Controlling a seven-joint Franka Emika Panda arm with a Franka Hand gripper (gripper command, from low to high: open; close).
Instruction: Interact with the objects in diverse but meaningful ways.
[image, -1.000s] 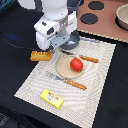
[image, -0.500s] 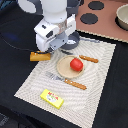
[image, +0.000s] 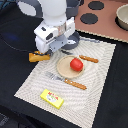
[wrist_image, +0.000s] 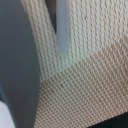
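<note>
My gripper (image: 50, 49) hangs low over the woven placemat (image: 100, 85), just beside the orange bread loaf (image: 38, 57) at the mat's edge on the exterior view's left. Its jaws are hidden under the white hand, so their state is unclear. The wrist view shows only mat weave close up, one pale finger (wrist_image: 62, 25) and a blurred grey shape (wrist_image: 17, 65). A red tomato (image: 76, 64) sits on the beige plate (image: 63, 67). Orange-handled cutlery lies beside the plate: one piece (image: 89, 59) behind it, a fork (image: 68, 82) in front. A grey saucepan (image: 73, 40) sits partly behind the arm.
A yellow packet (image: 52, 98) lies near the mat's front corner. A toy stove top (image: 102, 20) with black burners stands at the back, on the exterior view's right, with a cream pot (image: 122, 16) on it. Black table surrounds the mat.
The arm has shifted slightly toward the exterior view's left, closer to the bread loaf. The objects on the mat have not moved.
</note>
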